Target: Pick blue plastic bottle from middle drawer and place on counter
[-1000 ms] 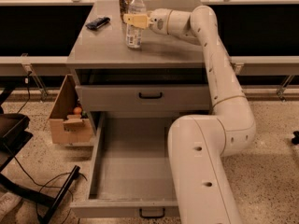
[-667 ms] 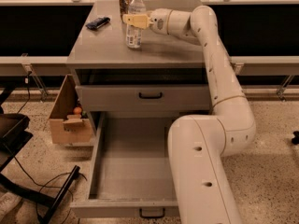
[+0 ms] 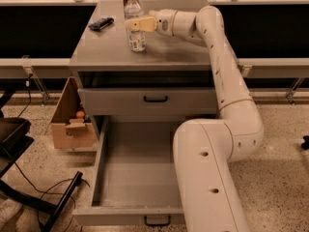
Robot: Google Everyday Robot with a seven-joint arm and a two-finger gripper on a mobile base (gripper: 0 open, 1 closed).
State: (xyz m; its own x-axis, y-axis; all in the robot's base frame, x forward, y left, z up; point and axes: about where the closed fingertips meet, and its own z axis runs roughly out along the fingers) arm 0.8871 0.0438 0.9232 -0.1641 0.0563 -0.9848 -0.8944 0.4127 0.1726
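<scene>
1. Standing upright on the desk (image 3: 169,52), the blue plastic bottle (image 3: 137,39) sits toward 12 o'clock of the view.
2. The pincer (image 3: 132,24) reaches in from the bottle's 3 o'clock, open in front of its middle.
3. A dark flat object (image 3: 101,23) lies at the bottle's 10 o'clock.
4. The middle drawer (image 3: 140,168) hangs pulled out at 6 o'clock, with a cardboard box (image 3: 67,129) at its 9 o'clock.

Blocked by the arm (image 3: 227,81), itself clipped at the bottom edge, right side of the middle drawer (image 3: 99,173); masked by the gripper (image 3: 135,24) over the counter (image 3: 169,50), a band of the blue plastic bottle (image 3: 137,40); too blurred to identify, dark object (image 3: 101,23) nearby.
</scene>
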